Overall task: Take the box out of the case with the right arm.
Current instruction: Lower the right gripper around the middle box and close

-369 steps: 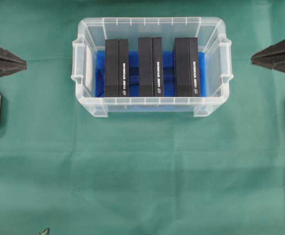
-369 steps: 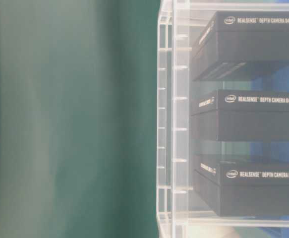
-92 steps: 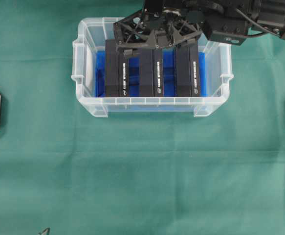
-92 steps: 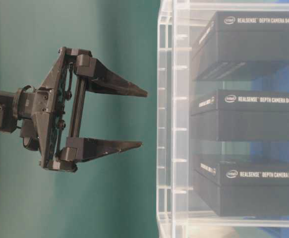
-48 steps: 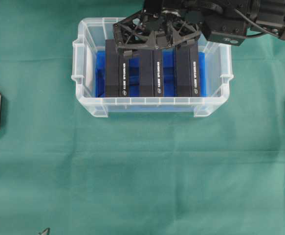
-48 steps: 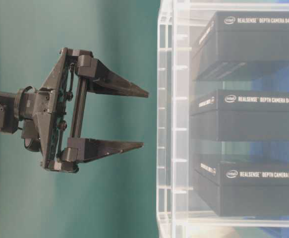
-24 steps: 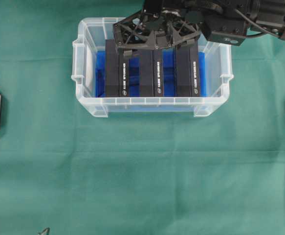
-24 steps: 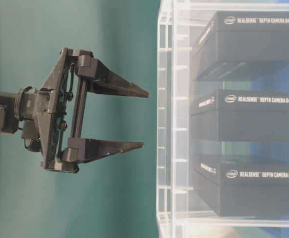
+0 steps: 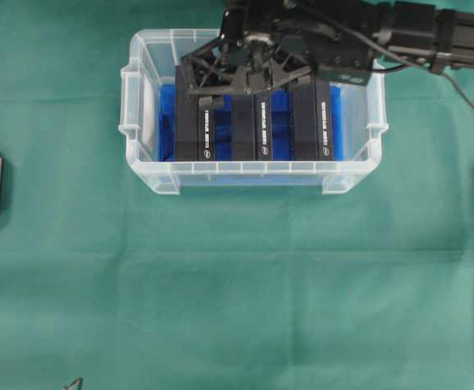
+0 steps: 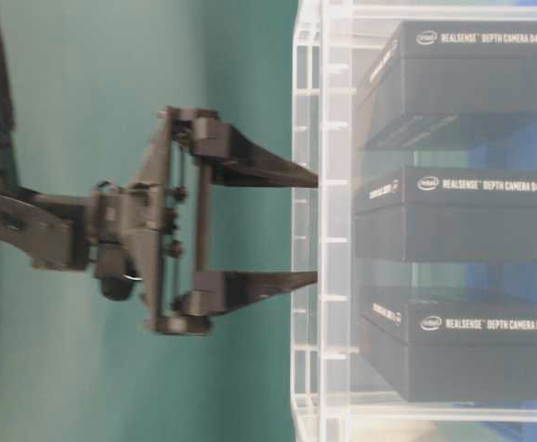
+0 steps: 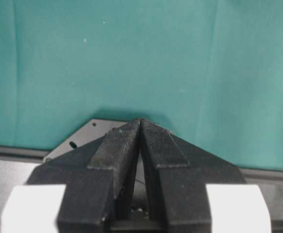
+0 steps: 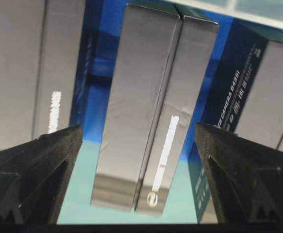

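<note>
A: Where is the box the arm is after?

B: The middle box (image 9: 251, 122) stands on edge in the case (image 9: 139, 130), on the blue lining, between the left box (image 9: 193, 122) and the right box (image 9: 311, 122). All three sit apart, with blue showing between them.

A: And the right gripper (image 9: 241, 77)?

B: It hangs over the far part of the case, pointing down, with the right arm (image 9: 415, 36) reaching in from the right. Its fingers (image 12: 39, 174) stand wide apart, one on each side of the middle box, holding nothing. In the table-level view the tips are at the case's rim.

A: Touching the box?

B: I cannot tell.

A: The left gripper (image 11: 140, 127)?

B: Its fingers are pressed together, empty, above the green cloth (image 9: 237, 292).
</note>
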Controlling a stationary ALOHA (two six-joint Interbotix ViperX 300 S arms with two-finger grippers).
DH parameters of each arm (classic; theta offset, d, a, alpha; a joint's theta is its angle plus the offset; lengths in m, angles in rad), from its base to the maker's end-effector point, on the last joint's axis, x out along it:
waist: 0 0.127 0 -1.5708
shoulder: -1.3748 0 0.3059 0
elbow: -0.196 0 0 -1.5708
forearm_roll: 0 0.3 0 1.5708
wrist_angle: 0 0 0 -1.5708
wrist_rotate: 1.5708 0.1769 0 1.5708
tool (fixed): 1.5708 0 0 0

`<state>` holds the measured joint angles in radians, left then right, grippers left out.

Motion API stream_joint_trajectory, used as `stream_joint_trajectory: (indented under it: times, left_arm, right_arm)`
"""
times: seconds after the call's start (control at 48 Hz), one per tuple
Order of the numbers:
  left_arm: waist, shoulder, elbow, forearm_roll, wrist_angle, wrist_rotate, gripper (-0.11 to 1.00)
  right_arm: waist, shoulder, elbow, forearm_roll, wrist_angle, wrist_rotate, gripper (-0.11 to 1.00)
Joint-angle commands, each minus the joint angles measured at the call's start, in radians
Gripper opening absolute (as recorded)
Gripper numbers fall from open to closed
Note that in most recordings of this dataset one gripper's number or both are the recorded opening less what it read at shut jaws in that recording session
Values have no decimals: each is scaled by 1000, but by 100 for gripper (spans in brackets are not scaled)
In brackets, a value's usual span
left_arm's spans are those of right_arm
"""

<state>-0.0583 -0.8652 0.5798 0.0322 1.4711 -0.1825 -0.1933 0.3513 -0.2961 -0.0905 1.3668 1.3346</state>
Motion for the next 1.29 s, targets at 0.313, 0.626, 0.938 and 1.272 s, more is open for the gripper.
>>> stream_joint_trajectory:
  times: [0.313, 0.626, 0.938, 1.272]
  left_arm:
    - [3, 6, -23, 3, -5, 0, 2]
    - [3, 6, -23, 3, -8, 2, 2]
    - [3, 6, -23, 3, -8, 2, 2]
    - [3, 6, -23, 3, -8, 2, 2]
  right_arm:
    - [-3, -14, 51, 2, -43, 0, 92]
    - [-5, -12, 107, 28, -118, 11, 92]
    - [-5, 14, 126, 63, -156, 17, 92]
    - [2, 26, 126, 89, -161, 51, 92]
